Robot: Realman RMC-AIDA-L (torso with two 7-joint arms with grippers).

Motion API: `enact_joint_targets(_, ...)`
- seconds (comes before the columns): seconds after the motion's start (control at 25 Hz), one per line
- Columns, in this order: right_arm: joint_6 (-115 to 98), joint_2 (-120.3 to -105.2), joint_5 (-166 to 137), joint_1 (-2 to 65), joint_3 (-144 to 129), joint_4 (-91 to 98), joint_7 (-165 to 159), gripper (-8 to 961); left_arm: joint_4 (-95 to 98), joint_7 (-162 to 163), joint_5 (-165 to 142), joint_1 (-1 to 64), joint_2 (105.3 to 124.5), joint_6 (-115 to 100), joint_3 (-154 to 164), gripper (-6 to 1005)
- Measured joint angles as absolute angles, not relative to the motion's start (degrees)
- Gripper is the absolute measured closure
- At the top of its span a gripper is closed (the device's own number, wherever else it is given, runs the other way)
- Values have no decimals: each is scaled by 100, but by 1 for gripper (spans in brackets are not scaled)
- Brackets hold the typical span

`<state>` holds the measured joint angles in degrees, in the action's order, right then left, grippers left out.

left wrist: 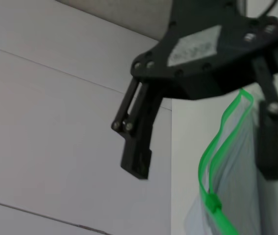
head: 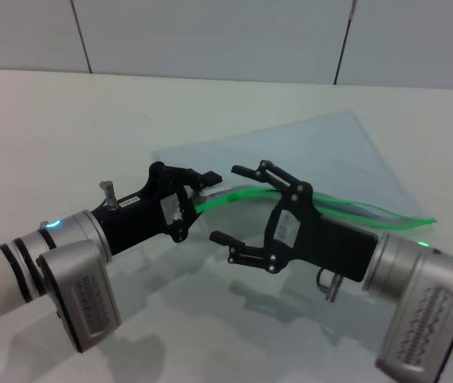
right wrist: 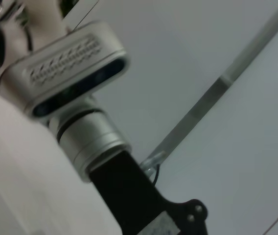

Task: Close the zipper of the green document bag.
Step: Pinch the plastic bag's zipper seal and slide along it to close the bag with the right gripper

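The green document bag (head: 314, 152) lies on the white table (head: 51, 120), its near long edge lifted off the surface. Along that raised edge runs the zipper (head: 246, 194), a bright green strip. My left gripper (head: 199, 196) is shut on the bag's zipper end. My right gripper (head: 230, 205) is open, with one finger on each side of the strip. The left wrist view shows that right gripper (left wrist: 202, 152) over the zipper (left wrist: 217, 142). There the two green tracks are parted on the right gripper's side of the small slider (left wrist: 211, 201). The bag (left wrist: 237, 191) hangs beside it.
A tiled wall (head: 210, 32) stands behind the table. The right wrist view shows only my left arm's silver wrist (right wrist: 87, 139) and its camera housing (right wrist: 65, 68) against the wall.
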<state>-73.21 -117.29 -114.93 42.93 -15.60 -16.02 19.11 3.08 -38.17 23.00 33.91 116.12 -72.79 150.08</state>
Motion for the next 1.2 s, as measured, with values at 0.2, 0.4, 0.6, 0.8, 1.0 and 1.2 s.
enact_joint_targets(0.2, -7115, -11731, -11500, 4329, -1417, -1743, 2438, 56, 308, -3769, 2281, 3404, 11620, -7288, 15030, 924)
enact_joint_targets(0.4, -6959, -11734, -11503, 4346, -1280, -1749, 2549, 58, 323, -3737, 2231, 3412, 11625, -7294, 15038, 918)
enact_joint_targets(0.6, -6758, -11734, -11503, 4393, -1232, -1757, 2602, 59, 340, -3735, 2141, 3411, 11619, -7295, 15038, 913)
enact_joint_targets(0.8, -6732, -11733, -11512, 4386, -1234, -1804, 2866, 117, 348, -3735, 2131, 3407, 11619, -7295, 15038, 907)
enact_joint_targets(1.0, -6725, -11733, -11515, 4344, -1237, -1900, 3253, 211, 328, -3709, 2127, 3380, 11612, -7293, 15038, 902)
enact_joint_targets(1.2, -6622, -11733, -11517, 4336, -1239, -1907, 3284, 468, 329, -3678, 2127, 3380, 11610, -7294, 15038, 896)
